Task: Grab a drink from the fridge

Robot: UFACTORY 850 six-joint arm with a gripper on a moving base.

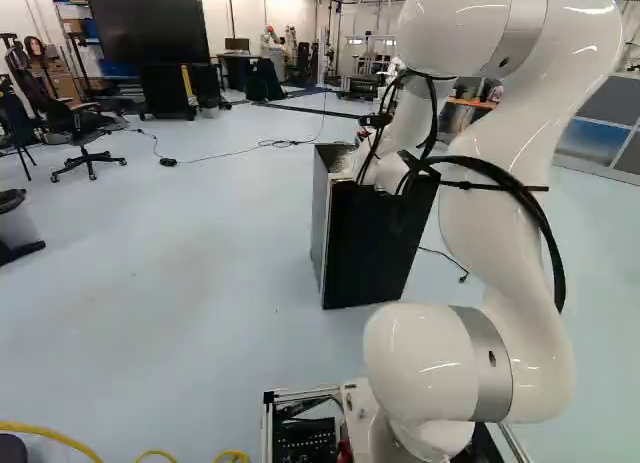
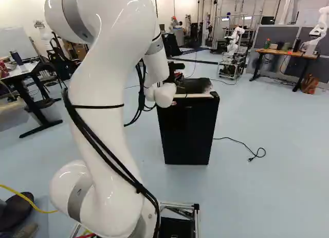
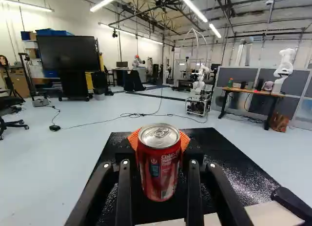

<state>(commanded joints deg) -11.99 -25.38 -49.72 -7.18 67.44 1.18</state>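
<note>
- Gripper [image 2: 176, 76]: closed on the red drink can [image 3: 159, 162], orange pads [image 3: 185, 140] against it from both sides.
- Can: upright, btwn the fingers, top end w/ pull tab showing in wrist view; blk fridge top right behind/under it. Can't tell if its base touches the top.
- Fridge [image 2: 187, 130]: blk, upright on flr, ahead of arm; pale strip [image 3: 219, 217] along near edge of its top.
- Arm [image 2: 103, 94]: wht, bent up & fwd, wrist end at fridge top; blk cables [image 2: 110, 161] strapped along it.
- Pwr cord [image 2: 237, 141]: on flr, R of fridge in R base view, plug at its end.
- Farther out, wrist view: another robot [image 3: 199, 82] on wheeled frame; wood-top table [image 3: 253, 92] w/ green btl [image 3: 230, 82] & small items; brown bag [image 3: 278, 122] on flr by table.
- Other side: big blk screen [image 1: 152, 29] on stand, office chair [image 1: 88, 128] at L of L base view.
- Yellow cable [image 1: 55, 435] on flr, foot of L base view.
</note>
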